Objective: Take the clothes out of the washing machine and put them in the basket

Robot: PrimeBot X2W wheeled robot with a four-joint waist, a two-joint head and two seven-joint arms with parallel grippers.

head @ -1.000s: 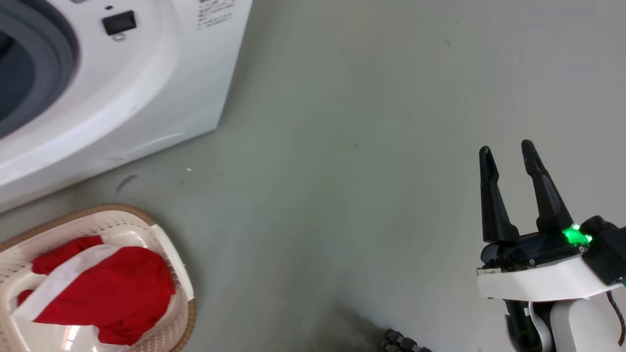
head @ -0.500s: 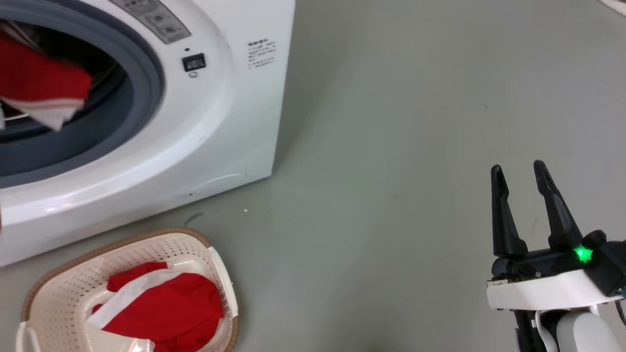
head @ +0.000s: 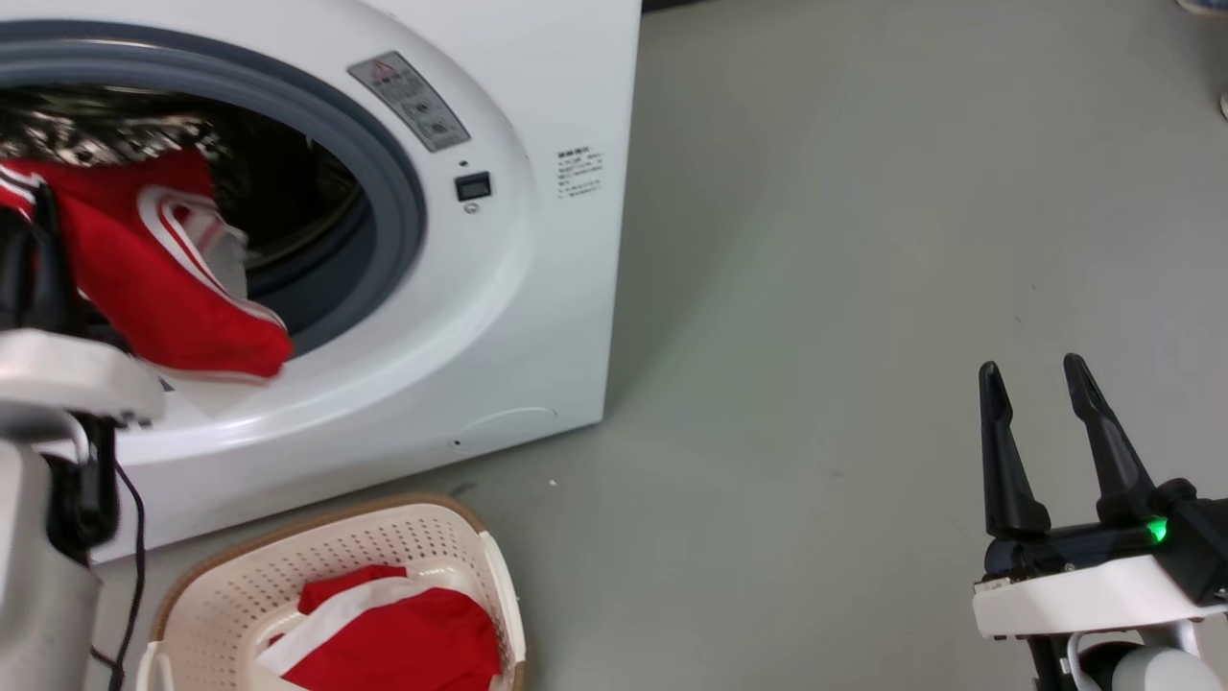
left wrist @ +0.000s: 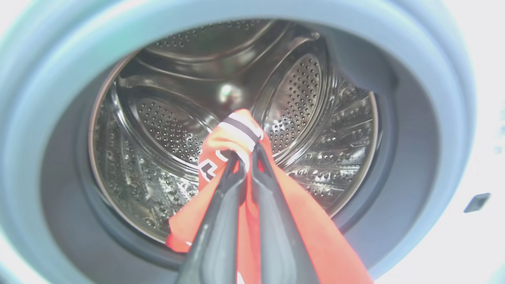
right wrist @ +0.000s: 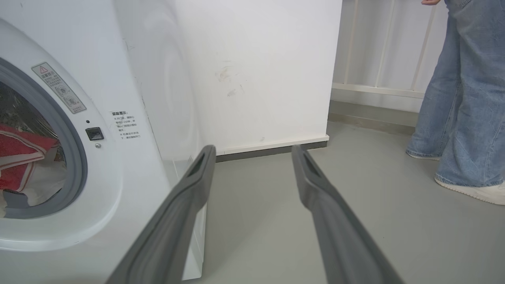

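Person in blue jeans [right wrist: 465, 98] and white shoes stands well right of the washing machine [head: 537, 288], on the grey floor [head: 815, 240], beside a white railing. White wall panel [right wrist: 256, 71] sits behind the washing machine's right side. Black cable [head: 129, 537] hangs from the left arm in front of the washing machine's lower left.

Porthole is open, and the grey rubber ring [head: 398, 192] frames the steel drum [left wrist: 165, 126]. Left gripper [left wrist: 246, 154] is at the porthole mouth, fingers pinched close on a red garment [head: 173, 288] with white stripes. The cloth trails down over the ring's lower lip, and part of it blocks the drum's lower half.

Basket [head: 240, 595] sits on the floor just in front of the washing machine, below the porthole. It holds another red piece [head: 403, 643] with a white band.

Right gripper [head: 1034, 369] is well right of the washing machine above the floor, fingers spread apart, nothing between them.
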